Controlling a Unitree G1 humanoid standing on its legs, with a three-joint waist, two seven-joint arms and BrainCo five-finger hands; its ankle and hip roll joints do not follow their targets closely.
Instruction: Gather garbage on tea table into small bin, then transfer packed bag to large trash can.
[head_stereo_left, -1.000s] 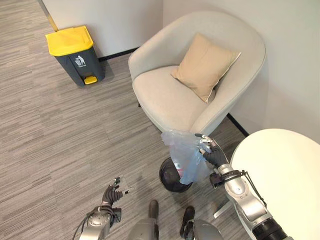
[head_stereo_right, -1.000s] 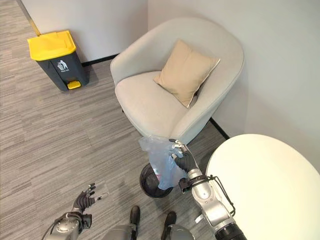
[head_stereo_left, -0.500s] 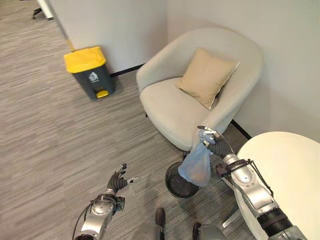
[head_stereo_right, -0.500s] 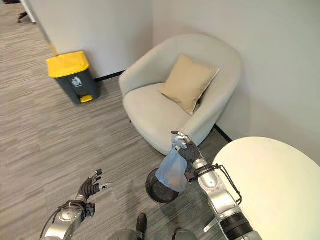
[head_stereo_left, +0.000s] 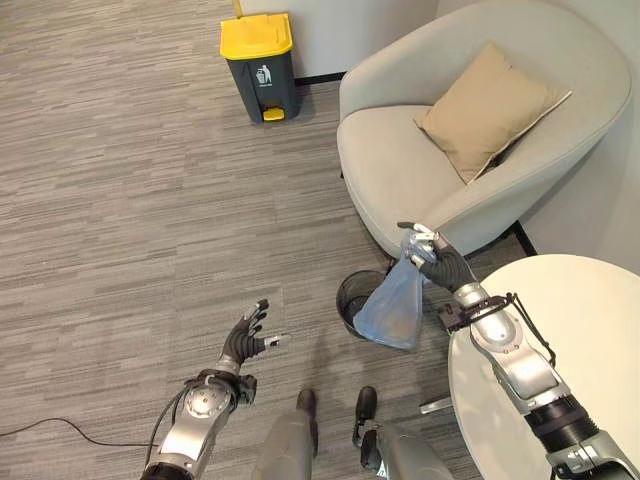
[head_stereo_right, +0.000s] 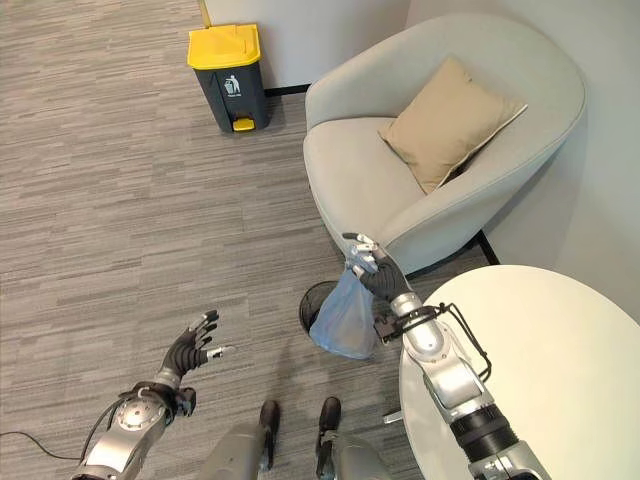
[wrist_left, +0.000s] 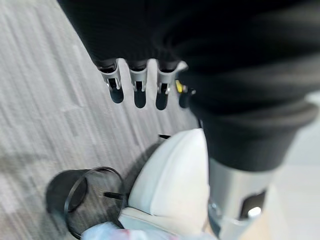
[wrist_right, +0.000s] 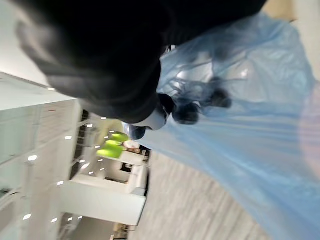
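Here we held the pale blue translucent plastic bag (head_stereo_left: 390, 308) by its gathered neck, our right hand (head_stereo_left: 437, 262) curled tight round it, the bag hanging long and plumb just beside the small round black bin (head_stereo_left: 358, 303) and clear of its rim. The dark grey pedal can with the yellow lid (head_stereo_left: 260, 62) stood well apart, ahead and to our left across the floor, so the carrying arm was the nearer. Our left hand (head_stereo_left: 246, 339) hung spread and empty. We counted one bag, one bin, one can.
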